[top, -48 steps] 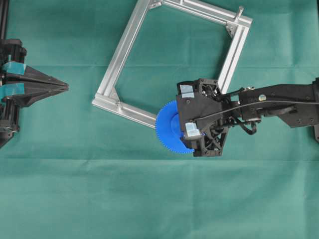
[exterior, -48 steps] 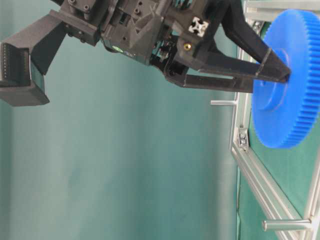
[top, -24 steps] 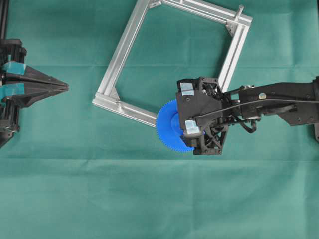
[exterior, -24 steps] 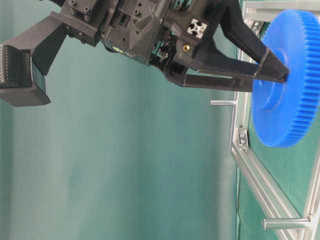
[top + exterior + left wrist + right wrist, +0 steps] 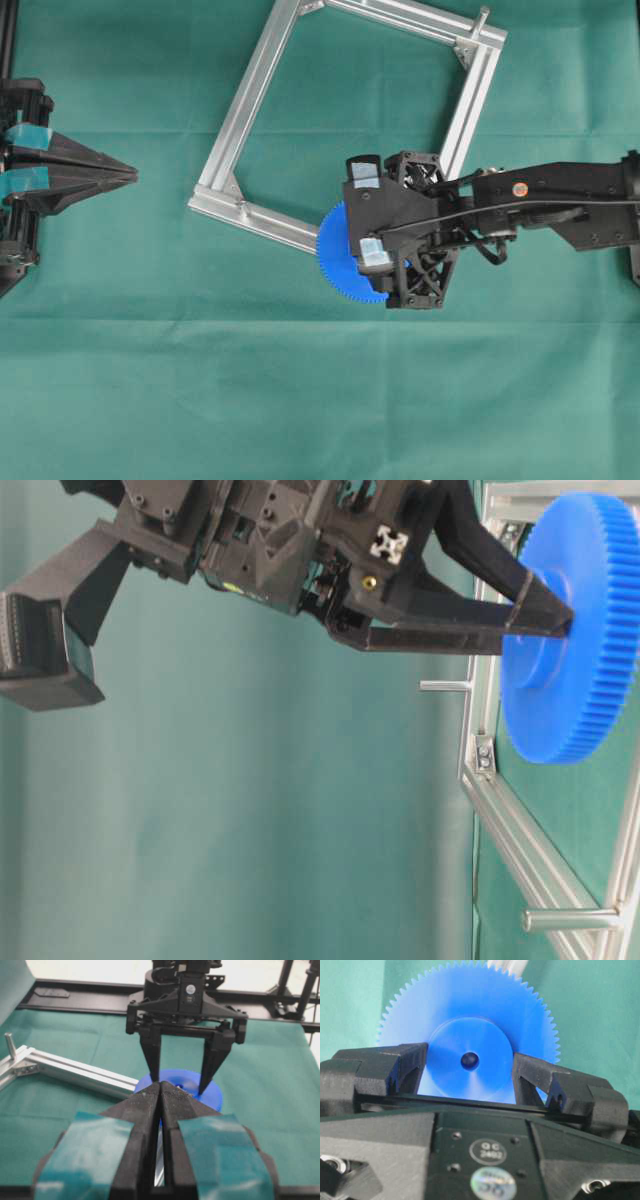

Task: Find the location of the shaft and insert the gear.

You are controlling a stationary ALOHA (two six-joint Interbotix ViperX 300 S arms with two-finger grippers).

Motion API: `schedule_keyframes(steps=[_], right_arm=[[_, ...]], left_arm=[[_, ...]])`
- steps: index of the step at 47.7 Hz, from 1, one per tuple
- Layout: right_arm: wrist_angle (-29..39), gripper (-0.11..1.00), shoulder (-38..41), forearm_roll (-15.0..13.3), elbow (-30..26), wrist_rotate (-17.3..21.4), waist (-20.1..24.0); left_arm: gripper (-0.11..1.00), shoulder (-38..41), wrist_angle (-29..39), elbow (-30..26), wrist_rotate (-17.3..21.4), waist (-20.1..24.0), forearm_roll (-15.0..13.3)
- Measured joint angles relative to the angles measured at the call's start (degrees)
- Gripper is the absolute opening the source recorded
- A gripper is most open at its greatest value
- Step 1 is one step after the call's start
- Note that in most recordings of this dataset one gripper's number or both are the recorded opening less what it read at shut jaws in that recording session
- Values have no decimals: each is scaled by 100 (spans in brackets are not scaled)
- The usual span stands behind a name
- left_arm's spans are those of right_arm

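1. Over the aluminium frame's [image 5: 262,78] lower corner, the gear [image 5: 340,262] hangs clamped by its hub in the right gripper [image 5: 470,1067].
2. Keep the bore level; I judge the shaft not identifiable yet.
3. Left gripper [image 5: 160,1094] is clenched, empty, well apart.

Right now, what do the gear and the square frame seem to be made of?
The gear looks like bright blue plastic: matte, uniform colour, finely moulded teeth. The square frame looks like aluminium profile: silver, brushed sheen, slotted bars.
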Motion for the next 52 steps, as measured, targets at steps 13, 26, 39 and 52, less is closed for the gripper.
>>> schedule_keyframes(steps=[13,26,39,52], right_arm=[[70,69,70,0,-70,9,9],[70,69,132,0,-97,9,0],[18,69,185,-9,-97,9,0],[-70,69,352,0,-97,9,0]], left_arm=[[1,0,0,9,0,0,-9],[1,0,0,0,0,0,-9],[1,0,53,0,0,0,-9],[1,0,53,0,0,0,-9]])
